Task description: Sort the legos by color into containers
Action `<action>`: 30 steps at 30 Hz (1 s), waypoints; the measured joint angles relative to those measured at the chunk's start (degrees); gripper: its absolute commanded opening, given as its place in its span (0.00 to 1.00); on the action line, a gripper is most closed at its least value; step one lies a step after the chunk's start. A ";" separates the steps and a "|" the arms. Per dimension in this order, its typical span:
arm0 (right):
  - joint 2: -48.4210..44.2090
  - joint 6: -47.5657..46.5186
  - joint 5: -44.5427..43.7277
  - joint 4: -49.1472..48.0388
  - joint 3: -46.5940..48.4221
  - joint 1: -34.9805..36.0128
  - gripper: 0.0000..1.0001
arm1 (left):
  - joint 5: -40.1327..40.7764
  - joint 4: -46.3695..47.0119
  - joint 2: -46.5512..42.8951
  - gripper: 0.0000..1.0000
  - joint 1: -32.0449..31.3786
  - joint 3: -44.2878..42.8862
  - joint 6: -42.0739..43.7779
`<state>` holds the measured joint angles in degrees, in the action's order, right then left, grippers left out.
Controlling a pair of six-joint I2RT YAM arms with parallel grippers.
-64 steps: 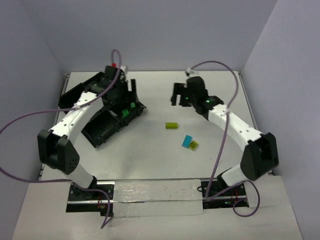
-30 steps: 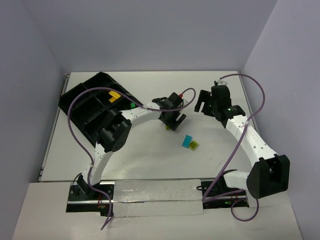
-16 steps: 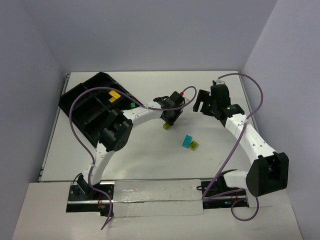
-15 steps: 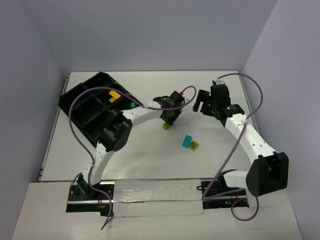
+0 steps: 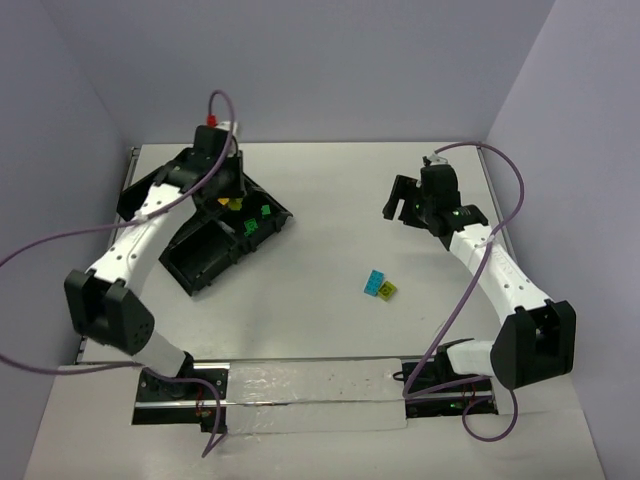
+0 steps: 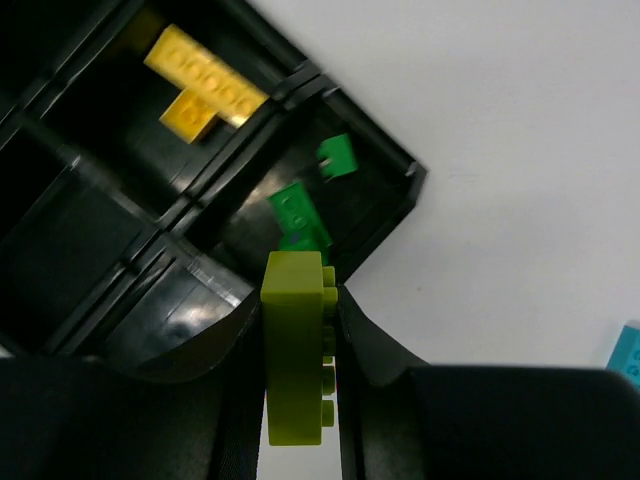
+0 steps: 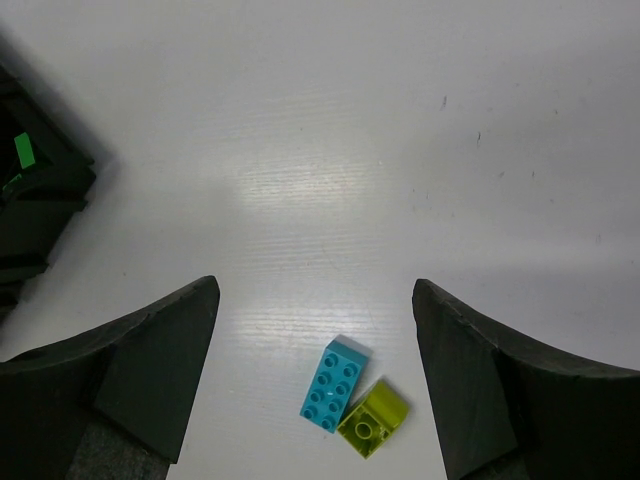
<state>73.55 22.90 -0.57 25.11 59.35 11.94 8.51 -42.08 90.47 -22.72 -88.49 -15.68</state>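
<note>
A lime green lego [image 6: 293, 360] is clamped upright in my left gripper [image 6: 297, 305], which hangs over the black tray of containers [image 6: 190, 210]. One compartment below holds yellow legos [image 6: 200, 92]; the corner compartment holds dark green legos [image 6: 300, 215]. From above, the left gripper [image 5: 228, 192] sits over the tray [image 5: 205, 255] at the back left. On the table lie a cyan lego [image 7: 335, 385] and a small lime lego [image 7: 371, 419], touching, also seen as the cyan lego [image 5: 375, 283] from the top. My right gripper [image 7: 315, 288] hovers open above them, holding nothing.
The right gripper [image 5: 400, 203] is at the back right, raised off the table. The tray's corner [image 7: 30, 200] with a green lego [image 7: 24, 150] shows at the left of the right wrist view. Walls enclose the table at the back and on both sides.
My left gripper shut on the lime green lego in the middle of the table, then swung back left with it to above the tray. The right arm moved out to the right.
</note>
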 measured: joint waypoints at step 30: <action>-2.18 0.63 -1.21 0.91 -1.83 1.43 0.84 | 4.77 -4.44 -2.13 0.89 9.20 10.23 -9.48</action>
<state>71.37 23.52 -1.78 26.02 57.52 13.37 13.28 -46.52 88.35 -13.53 -78.27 -25.15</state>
